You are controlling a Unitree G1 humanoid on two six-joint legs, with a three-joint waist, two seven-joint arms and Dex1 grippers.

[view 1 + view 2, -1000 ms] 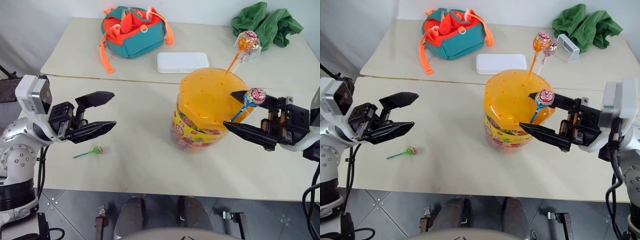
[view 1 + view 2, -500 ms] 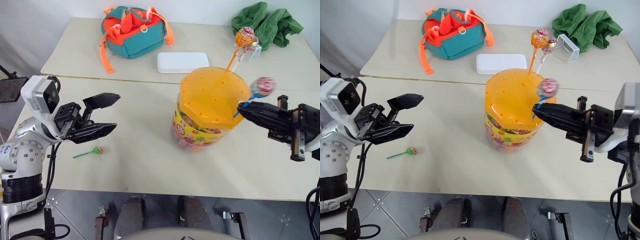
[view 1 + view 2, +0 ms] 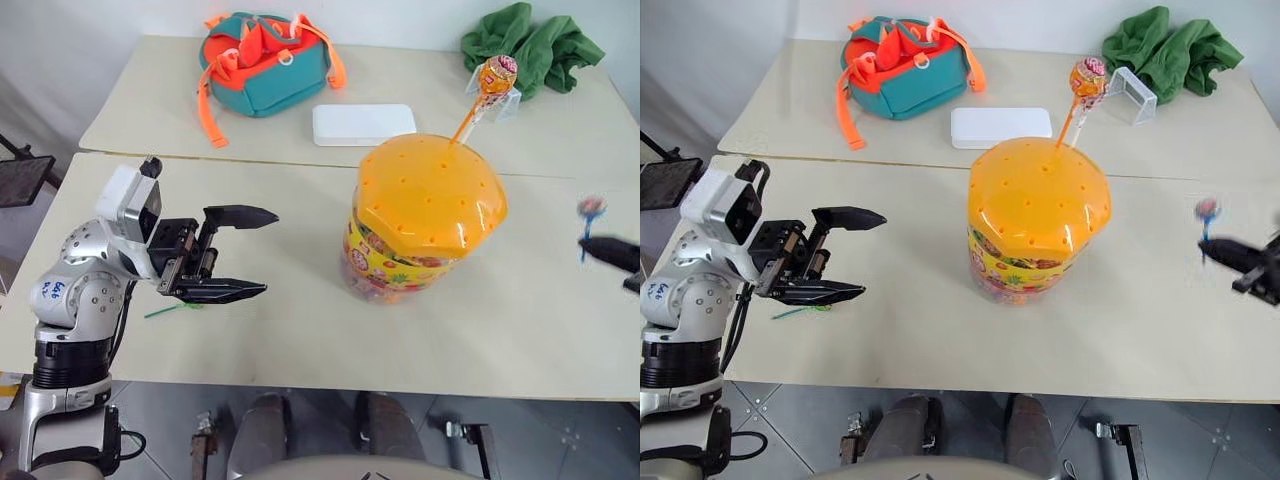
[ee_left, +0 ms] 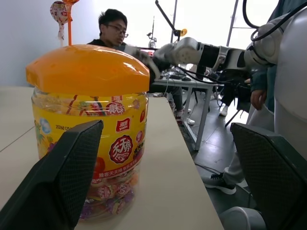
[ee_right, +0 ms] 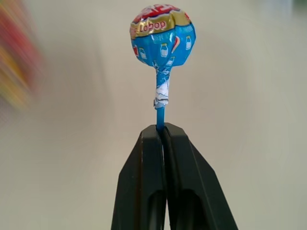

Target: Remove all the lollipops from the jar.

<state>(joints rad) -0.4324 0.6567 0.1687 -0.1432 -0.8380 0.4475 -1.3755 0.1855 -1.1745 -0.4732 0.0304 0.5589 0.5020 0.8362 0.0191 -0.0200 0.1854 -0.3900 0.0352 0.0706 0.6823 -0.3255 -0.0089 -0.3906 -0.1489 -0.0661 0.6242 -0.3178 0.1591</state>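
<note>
The blue-wrapped lollipop (image 5: 161, 38) is showing the word "Lolipop" in white letters on a gold band around its top. The jar (image 4: 91, 139) is carrying a yellow printed label with red badges bearing white Chinese characters, too small to read with certainty. A string of small digits is sitting beside them, unreadable.

2 pale cream tables (image 3: 300, 330) stood edge to edge, a seam running between them, against a plain white wall (image 3: 120, 15). Below the near edge lay grey floor tiles (image 3: 790, 410). In the left wrist view, a bright backlit room held a grey desk (image 4: 180, 86) with a seated person (image 4: 112, 26) behind it.
</note>
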